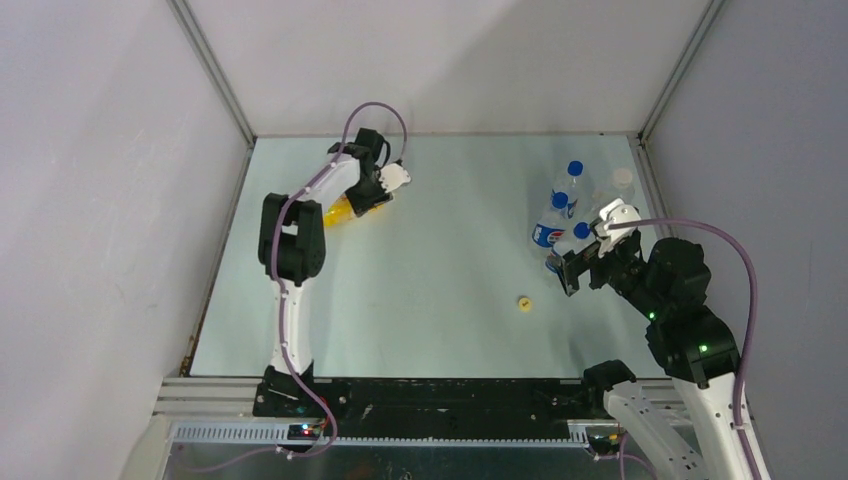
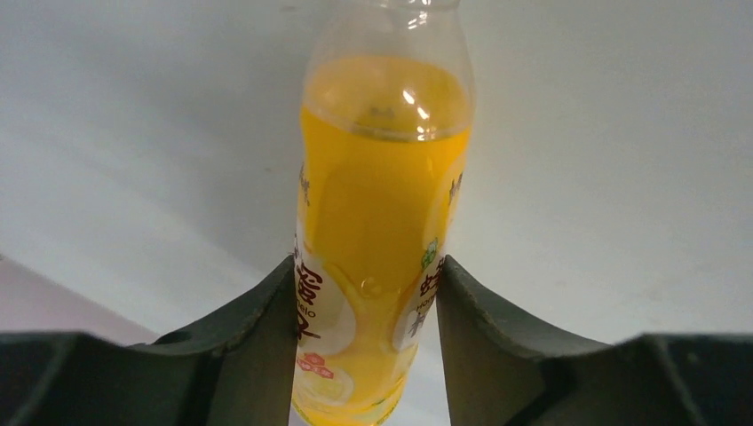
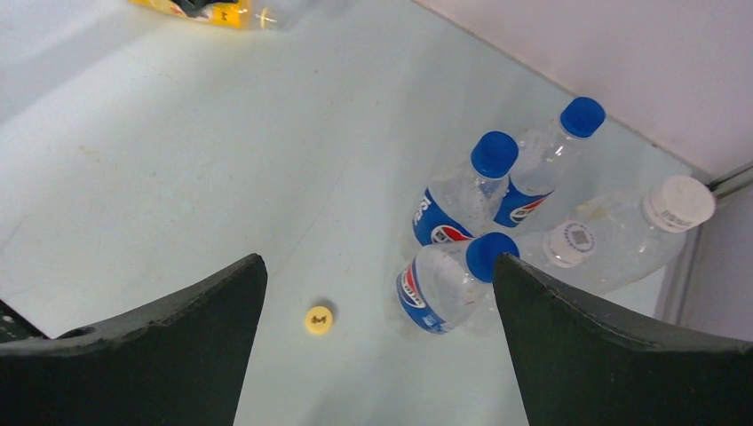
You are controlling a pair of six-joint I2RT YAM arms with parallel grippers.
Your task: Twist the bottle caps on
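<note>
A yellow-orange bottle (image 2: 382,177) full of orange liquid sits between my left gripper's (image 2: 366,266) fingers, which press on its label from both sides. Its neck shows no cap. From above, this bottle (image 1: 340,212) lies tilted at the far left under the left gripper (image 1: 385,190). A small yellow cap (image 1: 523,302) lies alone on the table, also visible in the right wrist view (image 3: 319,320). Three clear blue-labelled bottles (image 3: 444,284) (image 3: 462,200) (image 3: 550,151) with blue caps on stand grouped at the right. My right gripper (image 3: 380,266) hangs open beside them, holding nothing.
A clear unlabelled bottle with a white cap (image 3: 622,240) stands by the blue-labelled group near the right wall (image 1: 700,150). Grey walls enclose the table on three sides. A metal rail (image 1: 400,395) runs along the near edge.
</note>
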